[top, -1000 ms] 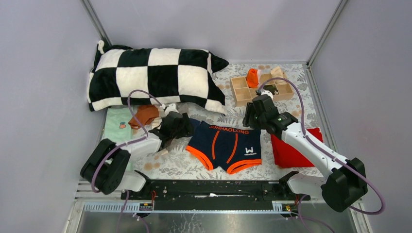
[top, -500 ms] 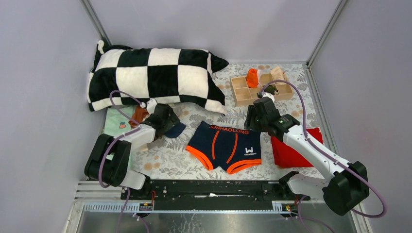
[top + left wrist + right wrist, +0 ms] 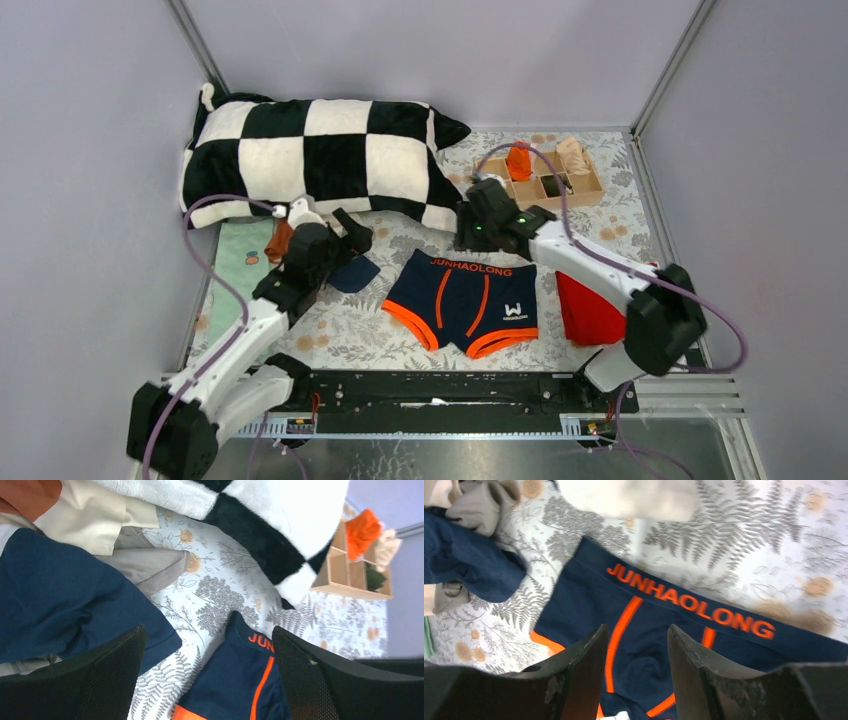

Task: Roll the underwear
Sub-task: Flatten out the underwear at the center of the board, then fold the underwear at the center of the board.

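Observation:
Navy underwear with orange trim (image 3: 462, 303) lies flat on the fern-print table, its waistband lettering towards the back; it also shows under both wrists (image 3: 235, 680) (image 3: 664, 630). My left gripper (image 3: 347, 238) (image 3: 207, 630) hangs open and empty over the gap between it and a pile of underwear: a navy piece (image 3: 355, 272) (image 3: 60, 595), grey (image 3: 145, 567), beige (image 3: 95, 515) and rust-brown (image 3: 280, 240). My right gripper (image 3: 465, 238) (image 3: 637, 627) hovers open above the waistband, with nothing between its fingers. An orange roll (image 3: 518, 160) and a beige roll (image 3: 572, 155) sit in a wooden divided box (image 3: 590, 190).
A black-and-white checked pillow (image 3: 310, 160) lies along the back left, close behind the pile. A folded red cloth (image 3: 585, 310) lies right of the navy underwear, partly under the right arm. A pale green cloth (image 3: 240, 260) is at the left edge. Grey walls enclose the table.
The left gripper drew back left from the flat underwear's corner and opened wider, with a navy piece now lying by the pile. The right gripper swung left from beside the box to above the waistband.

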Motion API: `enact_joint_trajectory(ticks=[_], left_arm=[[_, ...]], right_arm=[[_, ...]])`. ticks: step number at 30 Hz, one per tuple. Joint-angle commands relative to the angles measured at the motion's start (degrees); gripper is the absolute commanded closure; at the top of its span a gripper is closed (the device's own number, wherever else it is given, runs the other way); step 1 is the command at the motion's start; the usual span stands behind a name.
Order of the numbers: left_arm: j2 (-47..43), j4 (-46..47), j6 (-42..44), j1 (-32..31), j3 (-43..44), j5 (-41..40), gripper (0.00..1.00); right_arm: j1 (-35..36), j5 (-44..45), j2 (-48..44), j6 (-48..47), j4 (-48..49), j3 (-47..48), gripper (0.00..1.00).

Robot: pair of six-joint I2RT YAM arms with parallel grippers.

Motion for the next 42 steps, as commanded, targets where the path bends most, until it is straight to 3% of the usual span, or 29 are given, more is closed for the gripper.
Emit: enact_joint_trajectory(ticks=[1, 6, 16, 22, 34, 38, 42], left_arm=[[-6.8, 0.0, -0.6, -0.1, -7.6, 5.6, 0.01], [-8.0, 7.6, -2.1, -1.2, -15.7, 16.8, 0.03], [-4.2, 14.2, 0.0, -2.7, -18.9, 19.4, 0.07], [1.3, 19.5, 2.0, -3.5, -19.1, 22.6, 0.18], [11.1, 25.7, 1.6, -8.0, -19.7, 21.4, 0.21], [13.6, 27.6, 1.5, -8.6, -19.7, 21.7, 0.31], [14.4, 28.1, 1.6, -9.1, -19.6, 22.2, 0.43]], right_arm=[[4.7, -1.2, 10.0, 1.8, 3.2, 9.4, 0.46], [8.7, 0.3, 24.2, 2.7, 0.2, 20.9, 0.49], [10.6, 5.3, 38.5, 4.8, -7.8, 34.4, 0.52], [10.7, 8.0, 41.6, 4.4, -10.3, 37.1, 0.53], [10.8, 7.9, 44.4, 3.5, -12.3, 38.1, 0.70], [10.8, 8.2, 43.7, 3.1, -11.9, 37.7, 0.84], [10.8, 8.3, 41.6, 3.0, -9.2, 35.5, 0.91]])
